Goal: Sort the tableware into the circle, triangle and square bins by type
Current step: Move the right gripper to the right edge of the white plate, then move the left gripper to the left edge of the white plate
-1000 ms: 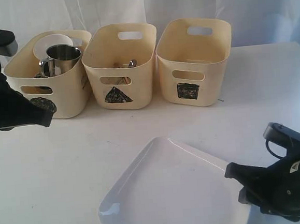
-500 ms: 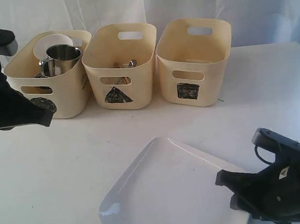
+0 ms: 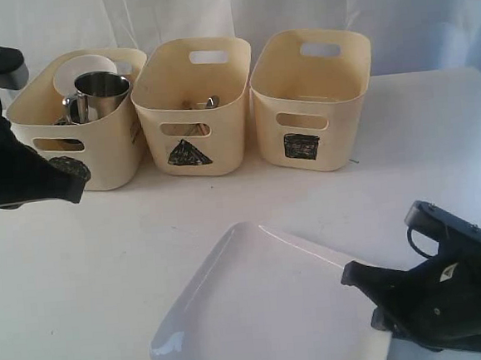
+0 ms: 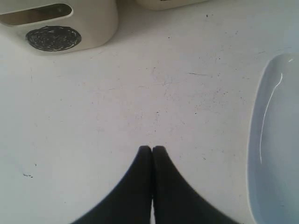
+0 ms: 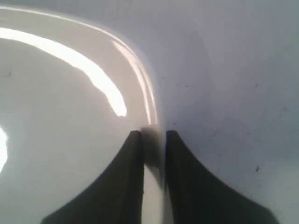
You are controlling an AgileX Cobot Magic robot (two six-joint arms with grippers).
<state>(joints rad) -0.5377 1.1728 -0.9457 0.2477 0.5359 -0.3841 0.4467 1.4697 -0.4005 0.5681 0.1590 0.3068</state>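
The white plate [image 3: 259, 312] sits on the bench [image 3: 89, 267] in front of the triangle bin [image 3: 192, 117], well apart from it. The right pincer [image 5: 153, 136] pinches the plate's rim, one finger on each side. The left pincer [image 4: 152, 149] is pressed together and empty, above bare bench to the left of the triangle bin.

You see the large white rounded-square plate [image 3: 259, 312] lying near, right of centre on the surface, its right rim pinched between the jaws of the right gripper [image 5: 152, 135]. A steel mug [image 3: 100, 89] stands upright in the far-left circle bin [image 3: 113, 152]. Cutlery handles [image 3: 203, 104] show in the middle triangle bin [image 3: 224, 135].
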